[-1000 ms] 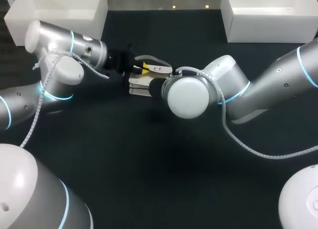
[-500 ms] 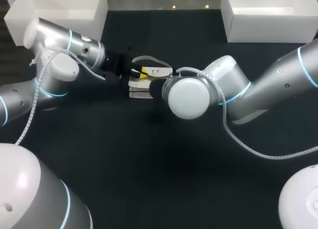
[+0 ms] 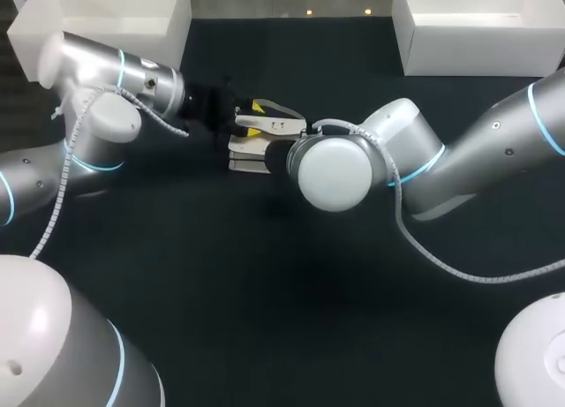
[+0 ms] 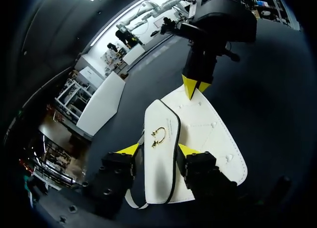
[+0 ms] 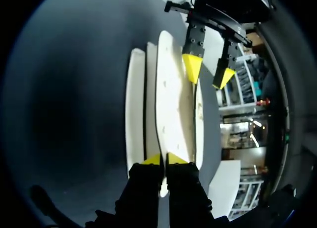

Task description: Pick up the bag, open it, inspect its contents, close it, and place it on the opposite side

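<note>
Head view: white leather bag (image 3: 247, 155), pinched by right hand (image 5: 163, 159), has had its flap (image 4: 161, 163) lifted by clamped left hand (image 4: 158, 150); opening begun

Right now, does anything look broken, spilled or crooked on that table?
Nothing is spilled or damaged. The white stitched bag with a gold clasp looks splayed. Its layers fan apart, with the right gripper shut on one panel and the left gripper at the clasp flap.
</note>
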### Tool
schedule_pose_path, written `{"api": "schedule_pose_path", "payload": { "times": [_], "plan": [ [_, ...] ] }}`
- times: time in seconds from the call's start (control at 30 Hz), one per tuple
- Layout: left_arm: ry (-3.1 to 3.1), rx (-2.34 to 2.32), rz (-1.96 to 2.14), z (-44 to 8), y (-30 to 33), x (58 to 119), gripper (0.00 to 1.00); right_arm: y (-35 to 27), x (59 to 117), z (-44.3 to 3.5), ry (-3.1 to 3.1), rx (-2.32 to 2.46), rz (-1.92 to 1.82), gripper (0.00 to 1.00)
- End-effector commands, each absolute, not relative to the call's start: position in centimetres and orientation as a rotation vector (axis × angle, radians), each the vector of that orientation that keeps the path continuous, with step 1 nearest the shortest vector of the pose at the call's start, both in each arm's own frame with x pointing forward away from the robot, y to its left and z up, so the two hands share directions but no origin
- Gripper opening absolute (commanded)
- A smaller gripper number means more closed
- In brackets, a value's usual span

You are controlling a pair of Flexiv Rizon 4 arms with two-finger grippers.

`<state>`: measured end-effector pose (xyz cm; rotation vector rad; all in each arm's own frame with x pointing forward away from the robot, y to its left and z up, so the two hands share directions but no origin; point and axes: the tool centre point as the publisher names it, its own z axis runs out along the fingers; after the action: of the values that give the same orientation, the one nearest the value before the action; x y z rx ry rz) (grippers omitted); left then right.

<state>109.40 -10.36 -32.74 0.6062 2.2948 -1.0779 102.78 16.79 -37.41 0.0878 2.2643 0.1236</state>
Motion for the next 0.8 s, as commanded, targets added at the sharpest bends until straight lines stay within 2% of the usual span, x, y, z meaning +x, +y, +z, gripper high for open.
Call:
{"api": "schedule_pose_path", "payload": {
  "times": [0.03, 0.1, 0.13, 0.2, 0.23, 0.8],
  "plan": [
    [2.284, 0.604, -1.096, -31.4, -9.4, 108.6, 1.0, 16.7, 102.7, -37.6, 2.261, 0.093, 0.121, 0.0],
    [2.283, 0.6, -1.1, -31.0, -9.2, 108.4, 1.0, 16.7, 102.6, -37.6, 2.26, 0.1, 0.118, 0.0],
    [2.285, 0.598, -1.102, -30.8, -9.1, 108.3, 1.0, 16.7, 102.5, -37.5, 2.259, 0.105, 0.121, 0.04],
    [2.288, 0.595, -1.092, -30.6, -9.0, 108.1, 1.0, 16.7, 102.4, -37.3, 2.259, 0.111, 0.121, 0.49],
    [2.289, 0.593, -1.09, -30.5, -8.9, 107.9, 1.0, 16.7, 102.3, -37.2, 2.26, 0.115, 0.123, 1.0],
    [2.431, 0.43, -1.031, -28.1, -6.3, 106.1, 1.0, 16.0, 100.9, -32.5, 2.404, 0.13, 0.172, 1.0]
  ]
}}
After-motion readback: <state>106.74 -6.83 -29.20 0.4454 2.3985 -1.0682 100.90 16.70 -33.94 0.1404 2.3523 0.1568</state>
